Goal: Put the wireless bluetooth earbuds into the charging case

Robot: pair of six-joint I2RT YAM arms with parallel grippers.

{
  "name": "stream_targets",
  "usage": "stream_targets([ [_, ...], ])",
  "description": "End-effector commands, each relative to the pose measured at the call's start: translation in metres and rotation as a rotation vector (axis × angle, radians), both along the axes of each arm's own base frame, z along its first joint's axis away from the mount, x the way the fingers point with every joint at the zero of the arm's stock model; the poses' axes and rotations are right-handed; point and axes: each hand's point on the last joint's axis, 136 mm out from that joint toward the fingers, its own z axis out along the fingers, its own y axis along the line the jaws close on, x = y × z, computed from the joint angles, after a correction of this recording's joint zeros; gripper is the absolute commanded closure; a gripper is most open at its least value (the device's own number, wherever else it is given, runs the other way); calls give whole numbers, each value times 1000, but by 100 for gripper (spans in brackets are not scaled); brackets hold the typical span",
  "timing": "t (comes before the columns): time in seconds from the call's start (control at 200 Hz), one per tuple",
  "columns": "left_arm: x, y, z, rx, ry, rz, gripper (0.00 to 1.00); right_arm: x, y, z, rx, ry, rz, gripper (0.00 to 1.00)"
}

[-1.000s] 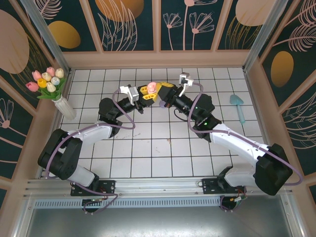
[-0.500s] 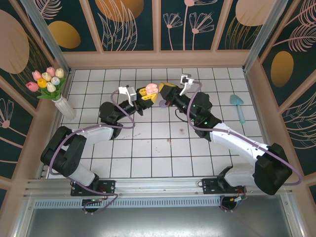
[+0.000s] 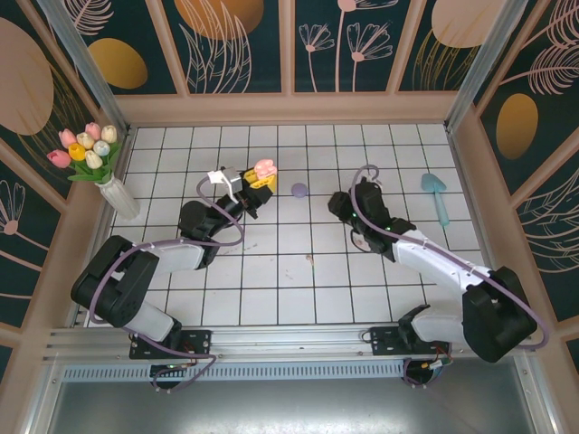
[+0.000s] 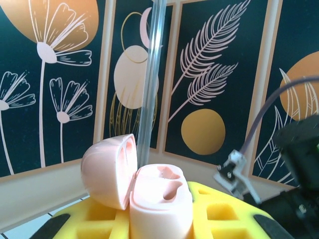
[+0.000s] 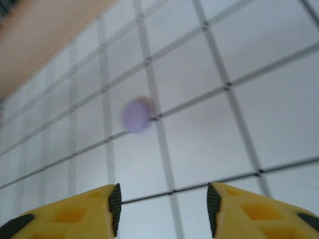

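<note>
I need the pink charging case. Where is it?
Top view, left of centre: the pink charging case, lid open, sits in the left pincer, a small purple object lying to its right.

Pink charging case open, upright, purple earbud on tile

left gripper clamping charging case; right gripper spread wide, angled downward

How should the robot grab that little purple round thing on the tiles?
I'd pinch the purple round thing across its opposite sides, coming down from above: it lies low and alone on the tiles, and the open right gripper is nearby.
</note>
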Motion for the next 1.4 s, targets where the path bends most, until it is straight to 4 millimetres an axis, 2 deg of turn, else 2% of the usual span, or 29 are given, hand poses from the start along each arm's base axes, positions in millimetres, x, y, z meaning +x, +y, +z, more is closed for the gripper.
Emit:
stream_targets([
  [0.0, -3, 4, 9, -19, -20, 20, 100, -20, -27, -35, -25, 141, -77, 47],
  [0.07, -1, 6, 10, -25, -16, 36, 100, -24, -19, -41, -3, 165, -40, 46],
  [0.185, 1, 8, 8, -21, -10, 57, 100, -32, 7, -48, 13, 183, 89, 46],
  [0.425, 2, 20, -3, -13, 8, 126, 100, -56, 69, -68, -177, 239, 405, 47],
  [0.606, -1, 26, -7, 20, 3, 165, 100, -71, 94, -81, -286, 254, 552, 50],
  [1.031, -4, 32, -3, 47, -17, 200, 100, -92, 97, -105, -419, 310, 621, 57],
  [1.396, -4, 32, 0, 44, -23, 203, 100, -97, 96, -116, -511, 348, 633, 63],
])
